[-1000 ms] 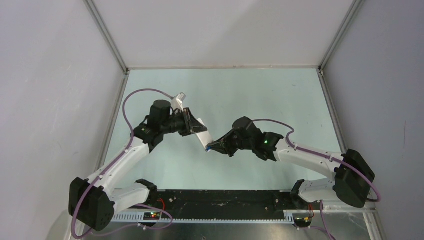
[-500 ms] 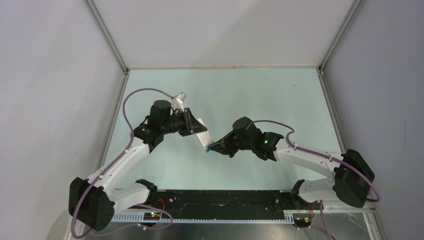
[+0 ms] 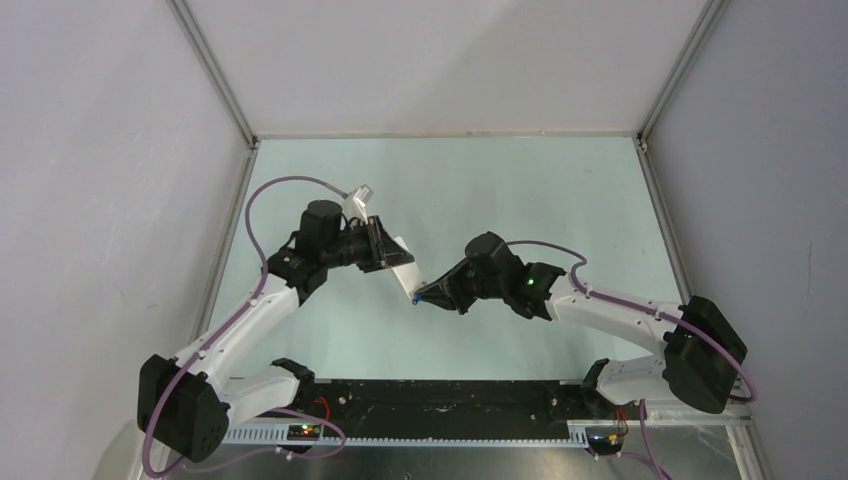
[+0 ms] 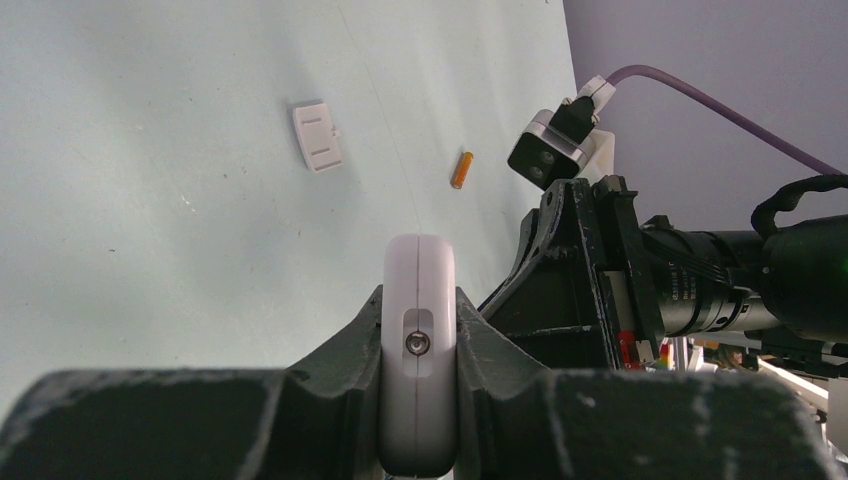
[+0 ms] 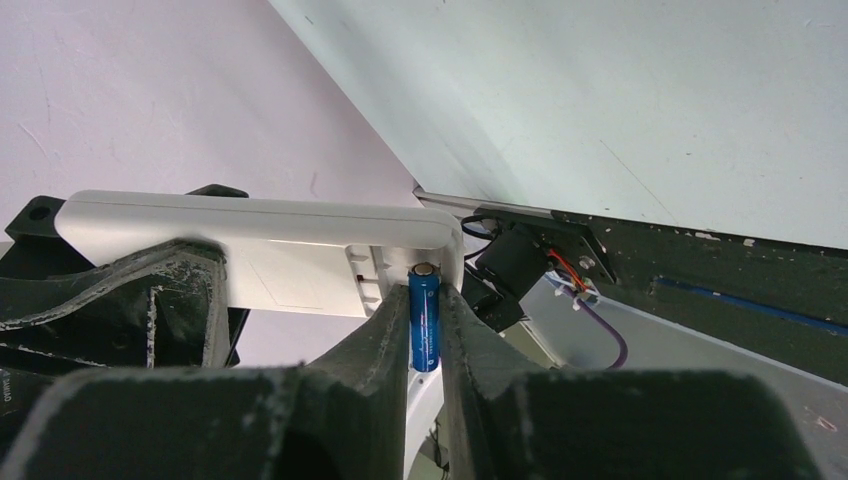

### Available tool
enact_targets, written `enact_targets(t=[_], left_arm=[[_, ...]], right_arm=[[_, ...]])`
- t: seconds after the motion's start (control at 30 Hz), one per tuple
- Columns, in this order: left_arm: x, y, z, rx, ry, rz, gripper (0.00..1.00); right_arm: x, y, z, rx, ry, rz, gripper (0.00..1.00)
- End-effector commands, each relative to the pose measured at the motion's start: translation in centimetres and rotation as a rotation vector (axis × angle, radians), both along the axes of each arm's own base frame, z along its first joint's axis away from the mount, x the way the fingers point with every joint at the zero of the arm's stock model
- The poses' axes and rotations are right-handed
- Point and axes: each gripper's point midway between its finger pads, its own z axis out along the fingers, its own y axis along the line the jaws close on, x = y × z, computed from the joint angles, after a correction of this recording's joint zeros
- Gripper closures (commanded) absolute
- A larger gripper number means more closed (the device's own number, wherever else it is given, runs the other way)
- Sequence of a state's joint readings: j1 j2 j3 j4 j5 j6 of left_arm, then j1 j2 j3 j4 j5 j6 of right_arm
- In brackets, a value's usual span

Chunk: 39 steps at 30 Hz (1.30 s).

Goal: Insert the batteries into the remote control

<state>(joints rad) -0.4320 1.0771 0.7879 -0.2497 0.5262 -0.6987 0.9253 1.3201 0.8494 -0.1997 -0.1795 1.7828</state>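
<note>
Pale green table fills the floor of a white-walled booth, metal rails running along its left, far and right edges; from above, both arms reach toward the middle, with bare surface behind them to the far rail and on either side. The left gripper is clamped on the remote, held off the table and slanting toward the right gripper, whose tips meet the remote's near end with the blue battery showing between them. The left wrist view looks along the remote's narrow edge, pinched on both sides by the dark fingers; beyond it on the table lie one small white cover and, to its right and apart from it, one orange battery, both on open surface, while the right arm's black wrist crowds the right side of the view. The right wrist view shows the blue battery upright between that gripper's fingers, which are closed on it, its top cap at the open recess in the remote's white back near the rounded end; the inside of that recess cannot be made out. Count: two batteries, one remote, one loose cover.
</note>
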Motion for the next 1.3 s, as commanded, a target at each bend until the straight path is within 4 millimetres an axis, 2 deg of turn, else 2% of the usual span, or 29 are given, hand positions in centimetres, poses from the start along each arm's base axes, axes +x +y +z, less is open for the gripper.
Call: enact_targets(t=[0.0, 0.2, 0.5, 0.83, 1.07, 1.27], left_arm=[[-0.2, -0.8, 2.2, -0.058, -0.047, -0.036, 1.0], [-0.3, -0.8, 1.8, -0.062, -0.016, -0.032, 1.0], [-0.6, -0.8, 1.3, -0.059, 0.005, -0.034, 1.0], [-0.5, -0.7, 0.9, -0.046, -0.001, -0.034, 1.0], [-0.6, -0.7, 1.0, -0.045, -0.005, -0.037, 1.0], [-0.8, -0.8, 1.1, -0.048, 0.002, -0.048, 1.0]], right_arm=[[0.5, -0.1, -0.4, -0.025, 0.017, -0.017, 0.79], [0.7, -0.2, -0.2, -0.024, 0.006, -0.023, 0.73], [0.9, 0.2, 0.2, -0.003, -0.006, -0.021, 0.71], [0.4, 0.9, 0.7, 0.031, -0.002, 0.009, 0.87], [0.0, 1.6, 1.5, 0.076, 0.01, 0.028, 0.88], [-0.4, 1.9, 1.2, 0.102, 0.044, 0.034, 0.87]])
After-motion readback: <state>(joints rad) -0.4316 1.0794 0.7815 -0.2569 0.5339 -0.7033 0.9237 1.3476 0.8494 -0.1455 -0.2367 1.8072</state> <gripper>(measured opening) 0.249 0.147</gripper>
